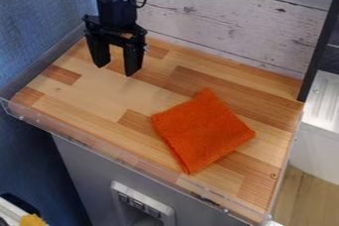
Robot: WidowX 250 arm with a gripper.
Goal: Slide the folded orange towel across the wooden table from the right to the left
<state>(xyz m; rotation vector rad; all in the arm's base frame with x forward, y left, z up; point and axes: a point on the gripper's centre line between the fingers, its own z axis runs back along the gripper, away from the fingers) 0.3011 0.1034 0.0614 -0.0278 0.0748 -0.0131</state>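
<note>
The black two-finger end effector (116,69) hangs with spread fingers near the worktop's (92,96) 11 o'clock; the square, folded orange fabric cloth (202,131) lies towards 4 o'clock. Such limp fabric likely grips best by a low, gathered pinch.

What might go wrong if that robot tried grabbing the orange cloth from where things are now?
The open gripper stands off to one side of the cloth, so a poorly aimed reach might miss it. The cloth lies flat, so the fingers might press into the wooden surface. It looks folded, so pinching one layer might unfold it.
</note>
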